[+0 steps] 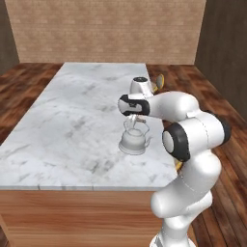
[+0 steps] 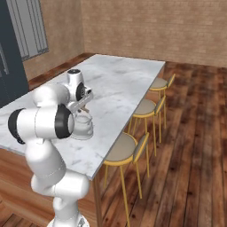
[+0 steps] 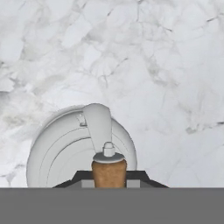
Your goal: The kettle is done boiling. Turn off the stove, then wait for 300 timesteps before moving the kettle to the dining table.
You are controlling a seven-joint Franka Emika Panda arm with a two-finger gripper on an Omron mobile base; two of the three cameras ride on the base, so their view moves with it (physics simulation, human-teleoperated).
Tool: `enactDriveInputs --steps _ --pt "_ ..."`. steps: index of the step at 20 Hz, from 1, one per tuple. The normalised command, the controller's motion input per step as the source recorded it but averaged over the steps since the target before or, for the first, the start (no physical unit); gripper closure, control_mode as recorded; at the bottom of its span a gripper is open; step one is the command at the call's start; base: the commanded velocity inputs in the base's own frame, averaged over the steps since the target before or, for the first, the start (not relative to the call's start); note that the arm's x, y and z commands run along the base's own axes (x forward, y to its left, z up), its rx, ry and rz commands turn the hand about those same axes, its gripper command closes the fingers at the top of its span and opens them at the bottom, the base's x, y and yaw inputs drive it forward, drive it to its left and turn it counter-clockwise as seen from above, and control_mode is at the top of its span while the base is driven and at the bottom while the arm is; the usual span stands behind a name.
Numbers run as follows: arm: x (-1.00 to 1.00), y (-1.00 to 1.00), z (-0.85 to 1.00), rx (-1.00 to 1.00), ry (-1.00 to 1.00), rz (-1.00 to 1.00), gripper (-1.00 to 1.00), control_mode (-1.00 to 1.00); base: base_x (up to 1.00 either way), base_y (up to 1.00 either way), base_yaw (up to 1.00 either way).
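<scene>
The silvery-white kettle [image 1: 133, 141] sits on the marble top of the dining table [image 1: 67, 120], close to its right-hand edge. My gripper [image 1: 134, 119] hangs straight above it, shut on the brown wooden bar of the arched handle. In the hand view the domed lid of the kettle [image 3: 65, 148] lies below, with the wooden bar [image 3: 109, 173] held at my gripper [image 3: 109, 180]. From the right base view the kettle [image 2: 83, 127] rests under the gripper [image 2: 82, 106], partly behind my forearm. The stove is out of view.
Three yellow-legged stools [image 2: 124, 150] line the table's [image 2: 124, 80] long side above a wooden floor. A brick wall [image 1: 106, 29] closes the far end. A dark tall unit [image 2: 11, 48] stands at the left.
</scene>
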Motion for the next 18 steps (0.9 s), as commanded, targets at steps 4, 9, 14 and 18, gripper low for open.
enactDriveInputs --steps 4,9,14,18 --pt "0.32 0.0 -0.26 -0.01 0.11 -0.01 1.0 -1.0 0.0 0.0 0.0" --pt "0.15 0.0 -0.25 0.0 0.09 0.0 1.0 -1.0 0.0 0.0 0.0" --pt "0.06 0.0 -0.28 0.0 0.06 0.0 1.0 -1.0 0.0 0.0 0.0" --pt "-0.06 0.03 -0.34 -0.02 0.03 0.0 -1.0 -1.0 0.0 0.0 0.0"
